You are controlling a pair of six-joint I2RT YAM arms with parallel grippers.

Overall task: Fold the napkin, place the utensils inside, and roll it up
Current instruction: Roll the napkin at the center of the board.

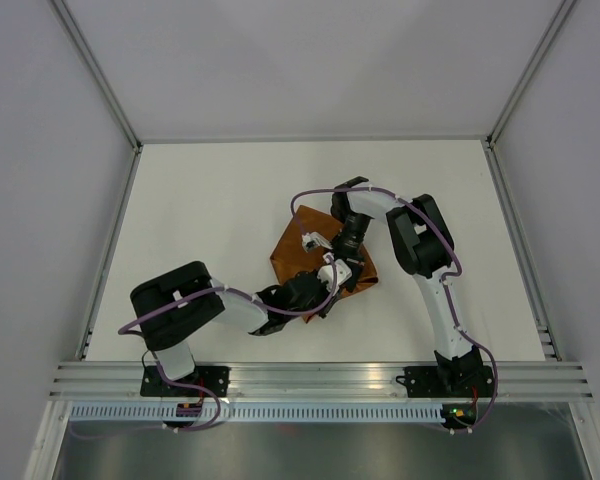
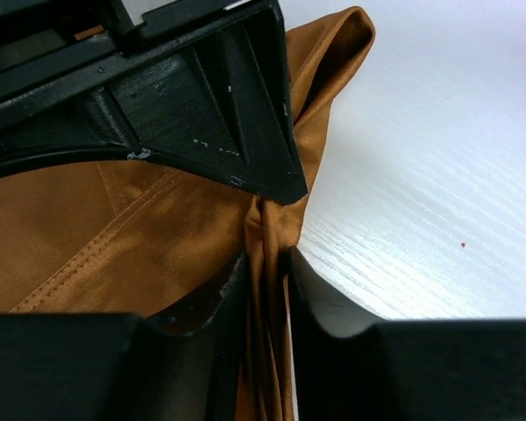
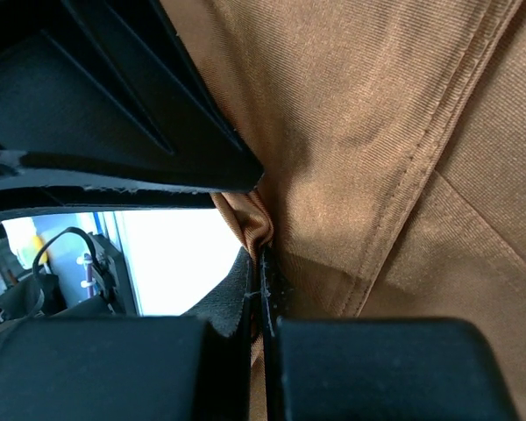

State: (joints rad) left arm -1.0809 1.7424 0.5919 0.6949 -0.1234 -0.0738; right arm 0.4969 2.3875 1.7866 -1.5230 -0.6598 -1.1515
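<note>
The white table (image 1: 210,200) carries the rust-brown napkin (image 1: 288,255), which lies rumpled about the table's middle. Just on the near side of the table's middle, the left gripper (image 2: 267,263) has its fingers drawn in to a narrow gap, with a bunched fold of the napkin pinched between them. The right gripper (image 3: 263,263), close against it over the same part of the table, has its fingers pressed together on a thin pleat of the cloth.

Left claw (image 2: 265,263) pinched narrow, right claw (image 3: 259,274) clamped tight, both close together
</note>
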